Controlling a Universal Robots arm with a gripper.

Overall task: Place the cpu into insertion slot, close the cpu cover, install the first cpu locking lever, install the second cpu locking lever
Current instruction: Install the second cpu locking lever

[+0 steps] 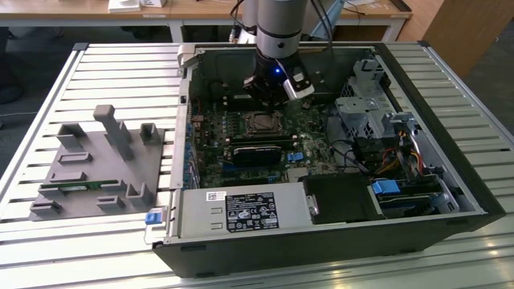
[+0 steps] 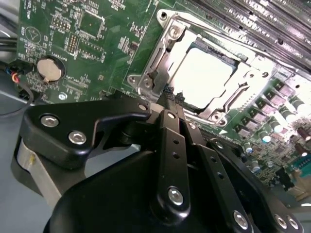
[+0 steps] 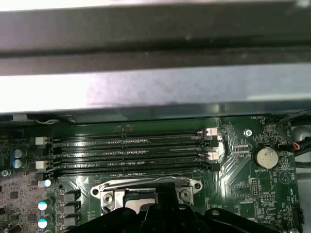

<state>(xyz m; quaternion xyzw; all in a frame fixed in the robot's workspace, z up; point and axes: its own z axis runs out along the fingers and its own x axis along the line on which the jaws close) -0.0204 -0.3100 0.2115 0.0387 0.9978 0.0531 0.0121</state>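
Gripper fingers are seen pressed together at the edge of the cpu cover, which is lowered over the seated cpu.

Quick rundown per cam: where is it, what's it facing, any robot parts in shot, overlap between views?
Exterior view: off-arm, high, looking down into the open black computer case; grey arm and gripper show.
Second wrist view: on the arm, facing the silvery hinged cpu cover over the pale square cpu; shut black fingers show.
First wrist view: on the arm, facing black memory slots.
Both wrist views share the round silver coin battery.
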